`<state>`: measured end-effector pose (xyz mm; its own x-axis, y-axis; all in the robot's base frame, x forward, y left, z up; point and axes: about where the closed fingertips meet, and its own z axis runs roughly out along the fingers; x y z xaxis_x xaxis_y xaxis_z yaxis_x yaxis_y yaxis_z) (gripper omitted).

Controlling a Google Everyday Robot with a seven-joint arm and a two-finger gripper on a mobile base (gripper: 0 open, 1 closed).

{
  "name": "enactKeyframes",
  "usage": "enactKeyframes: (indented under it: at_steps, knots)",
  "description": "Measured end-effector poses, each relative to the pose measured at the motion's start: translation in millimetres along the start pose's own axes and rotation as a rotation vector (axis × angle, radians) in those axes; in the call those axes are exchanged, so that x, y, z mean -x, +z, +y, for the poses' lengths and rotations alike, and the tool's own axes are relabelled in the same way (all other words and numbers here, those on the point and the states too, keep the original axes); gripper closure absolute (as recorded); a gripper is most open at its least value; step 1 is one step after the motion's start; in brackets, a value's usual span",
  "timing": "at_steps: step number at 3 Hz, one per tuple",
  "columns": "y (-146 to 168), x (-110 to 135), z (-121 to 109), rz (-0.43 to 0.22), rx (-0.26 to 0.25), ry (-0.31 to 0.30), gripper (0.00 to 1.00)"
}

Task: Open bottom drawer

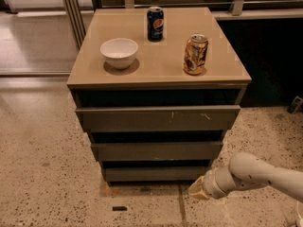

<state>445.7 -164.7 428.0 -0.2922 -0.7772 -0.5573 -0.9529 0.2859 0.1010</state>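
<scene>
Camera view: gripper (198,191), whose grasp I cannot tell, hangs beside the bottom drawer (154,173) below the bench's (161,72) front-right corner, with a bowl (119,52) on top.

Down low the hand (198,189) sits just by the right end of the bottom drawer (151,173), its arm (265,174) cut off by the right edge, the recess above that drawer lost in shadow, and a small dark thing (119,208) on the floor (47,183) too small to name.

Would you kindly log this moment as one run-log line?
bottom drawer: looks closed | hand: low near floor, at drawer's right end | contact: unclear | task: opening not yet done
</scene>
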Motion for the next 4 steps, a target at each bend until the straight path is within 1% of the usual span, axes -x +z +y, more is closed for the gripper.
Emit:
enactKeyframes:
  at_steps: [1,2,3,4]
  knots:
    - [56.2,-17.3,-7.3,-0.021,0.015,-0.084,1.0]
    - [126.8,-37.7,-24.5,-0.036,0.047,-0.163,1.0]
    - [154.3,-50.4,-17.3,-0.056,0.069,-0.129,1.0]
    - [151.4,-53.4,-10.1,0.007,0.057,-0.172,1.0]
